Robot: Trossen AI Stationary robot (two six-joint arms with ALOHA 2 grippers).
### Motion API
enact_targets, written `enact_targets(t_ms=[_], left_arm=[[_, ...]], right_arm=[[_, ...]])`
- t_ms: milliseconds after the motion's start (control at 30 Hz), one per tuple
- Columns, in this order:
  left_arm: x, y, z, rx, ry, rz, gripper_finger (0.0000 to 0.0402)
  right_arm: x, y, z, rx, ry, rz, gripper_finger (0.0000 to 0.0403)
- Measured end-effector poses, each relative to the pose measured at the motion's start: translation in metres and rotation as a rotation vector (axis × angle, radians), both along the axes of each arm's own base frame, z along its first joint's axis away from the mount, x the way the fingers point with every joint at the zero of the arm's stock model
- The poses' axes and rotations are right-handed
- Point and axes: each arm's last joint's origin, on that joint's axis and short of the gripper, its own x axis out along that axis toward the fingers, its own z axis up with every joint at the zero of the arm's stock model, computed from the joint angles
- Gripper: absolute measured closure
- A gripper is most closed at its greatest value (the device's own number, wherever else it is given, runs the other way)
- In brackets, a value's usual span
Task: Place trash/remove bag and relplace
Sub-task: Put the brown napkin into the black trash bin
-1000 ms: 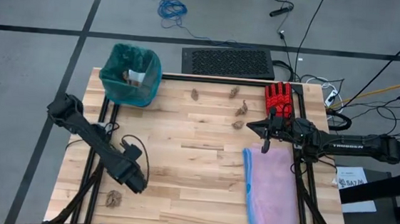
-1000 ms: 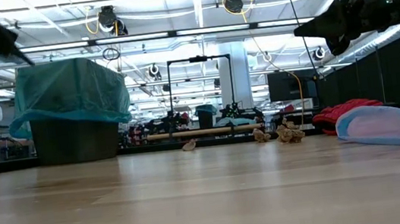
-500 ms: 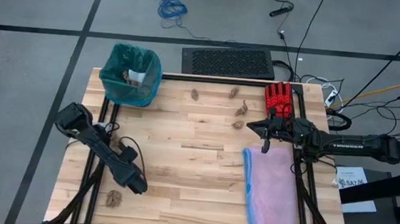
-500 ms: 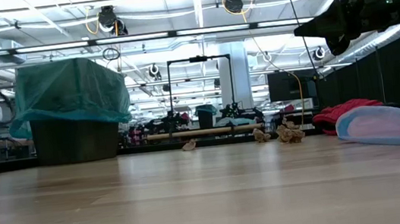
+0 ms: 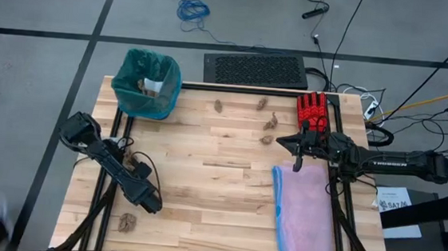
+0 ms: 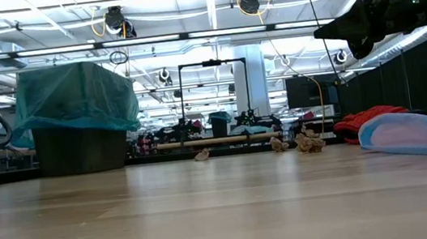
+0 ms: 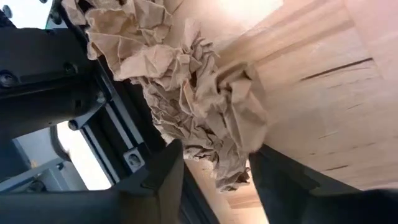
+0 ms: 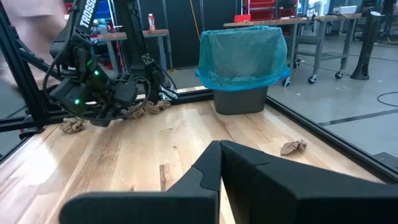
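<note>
Down by the middle of the table's (image 5: 219, 181) left edge, the left gripper (image 5: 150, 204) hangs low over the wood with its fingers spread, just beside a brown paper wad (image 5: 127, 222) that lies against the left rail. In the left wrist view a crumpled brown wad (image 7: 186, 93) fills the gap ahead of the two dark fingers (image 7: 155, 186), which stand apart on either side of it and do not pinch it; whether the pads touch the paper cannot be told. The stance reads as a lining-up for a pickup, with the jaws wide so that they can pass around the loose folds before closing.

The bin (image 5: 145, 83) stands at the back-left corner, lined with the teal-green bag (image 8: 244, 50), whose rim is folded over the bin's edge so that it stays open for drops. A white scrap (image 5: 153, 86) and some brown paper already lie inside. Four more small wads (image 5: 268, 123) are scattered along the back edge, toward the right of its middle, so the collecting step seems only partly done and the bag swap not yet begun.

The right gripper (image 5: 298, 154) waits clenched and empty near the right edge, between the red glove (image 5: 312, 110) at the back-right corner and the pale pink bag (image 5: 305, 216) spread flat toward the front-right corner, probably the replacement liner.
</note>
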Motion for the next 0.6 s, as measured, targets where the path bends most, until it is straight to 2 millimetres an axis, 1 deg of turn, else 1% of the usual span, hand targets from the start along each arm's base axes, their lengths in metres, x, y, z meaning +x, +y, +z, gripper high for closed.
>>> enact_targets(t_ms=[67,200,233,300,400,500,600], left_arm=[[0.002,-0.001,-0.001,-0.006,-0.022,-0.008,0.0268],[0.008,-0.005,0.0,-0.009,-0.087,-0.039,0.0371],[0.011,-0.007,0.002,-0.009,-0.1,-0.048,0.0385],[0.019,-0.011,0.007,0.005,-0.157,-0.091,0.039],[0.045,-0.026,0.022,0.004,-0.369,-0.168,0.0397],[0.064,-0.035,0.045,0.057,-0.493,-0.246,0.0398],[0.088,-0.041,0.074,0.103,-0.64,-0.303,0.0399]], right_arm=[[0.0,0.0,0.0,0.0,0.0,0.0,0.0403],[0.0,0.0,0.0,0.0,0.0,0.0,0.0403],[0.0,0.0,0.0,0.0,0.0,0.0,0.0403],[0.0,0.0,0.0,0.0,-0.001,0.0,0.0403],[0.0,0.0,0.0,-0.001,-0.005,0.0,0.0403],[0.0,0.0,0.002,-0.003,-0.016,0.0,0.0403],[0.0,0.0,0.002,-0.004,-0.023,0.0,0.0403]])
